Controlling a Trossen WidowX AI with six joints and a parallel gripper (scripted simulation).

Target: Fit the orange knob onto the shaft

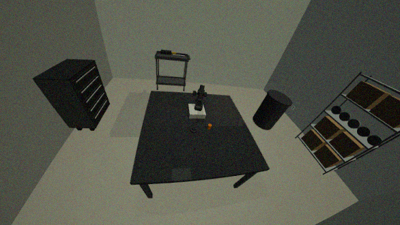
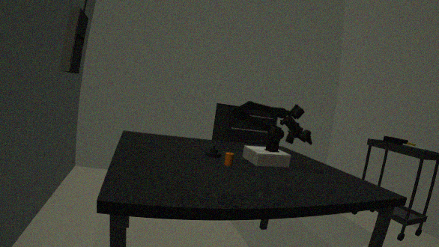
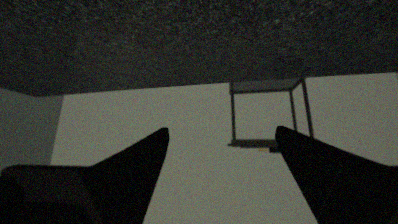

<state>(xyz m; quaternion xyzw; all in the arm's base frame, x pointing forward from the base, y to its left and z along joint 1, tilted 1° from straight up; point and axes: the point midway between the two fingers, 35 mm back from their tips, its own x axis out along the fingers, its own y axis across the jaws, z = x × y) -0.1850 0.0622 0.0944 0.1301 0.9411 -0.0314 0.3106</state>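
The orange knob [image 1: 209,126] [image 2: 228,159] stands upright on the dark table, apart from the pedestal. The round dark pedestal [image 1: 193,129] [image 2: 213,154] stands on the table beside it; its shaft [image 2: 213,148] shows only faintly as a dark stub. The shaft's flat side cannot be made out. My gripper [image 2: 300,142] [image 3: 221,132] is open and empty. It is raised over the back of the table, beyond the arm's base and far from the knob and pedestal. The wrist view shows neither the knob nor the pedestal.
The arm stands on a white block [image 1: 196,115] [image 2: 274,160] on the table [image 1: 170,153] [image 2: 187,187]. A cart [image 1: 171,80] [image 2: 412,150] [image 3: 255,143] stands behind it. A drawer cabinet [image 1: 61,92], a dark barrel [image 1: 271,110] and a shelf rack stand around the table.
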